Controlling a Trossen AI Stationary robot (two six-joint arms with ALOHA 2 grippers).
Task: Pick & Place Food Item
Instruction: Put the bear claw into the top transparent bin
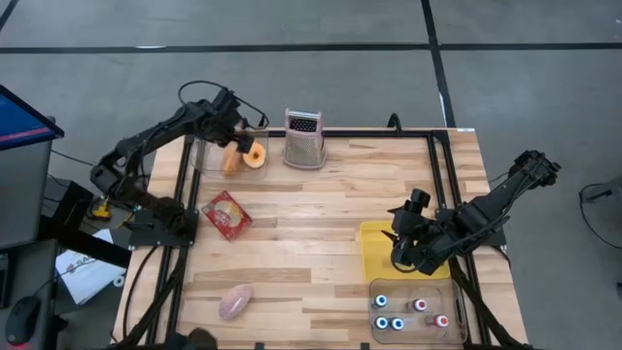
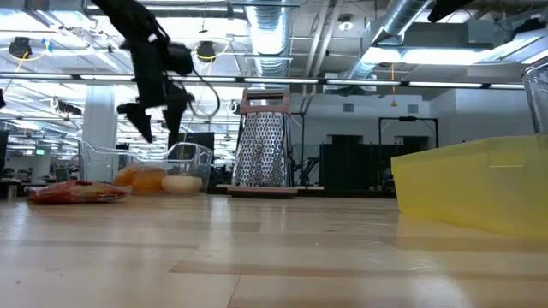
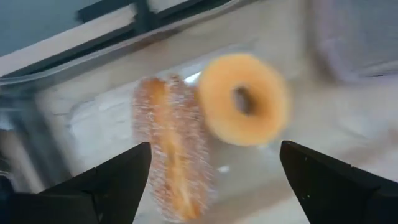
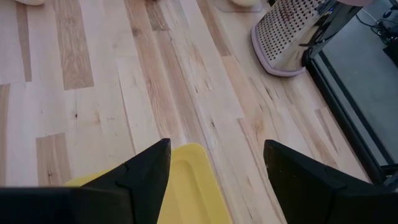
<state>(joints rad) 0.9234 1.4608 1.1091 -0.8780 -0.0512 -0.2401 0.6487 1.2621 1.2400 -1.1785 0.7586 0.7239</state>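
1. I am hovering my left gripper (image 3: 211,180), fingers spread and grasping nothing, over the clear plastic container (image 1: 206,156) at the table's far left.
2. The round golden ring doughnut (image 3: 244,99) and the long sugared twist pastry (image 3: 171,149) are lying inside it, side by side.
3. My right gripper (image 4: 214,171) is waiting released above the yellow plastic tray (image 1: 374,238).

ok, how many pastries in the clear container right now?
2. A sugared twist and a ring donut lie side by side in the clear container at the table's far left, under the left gripper. Nothing else shows in it.
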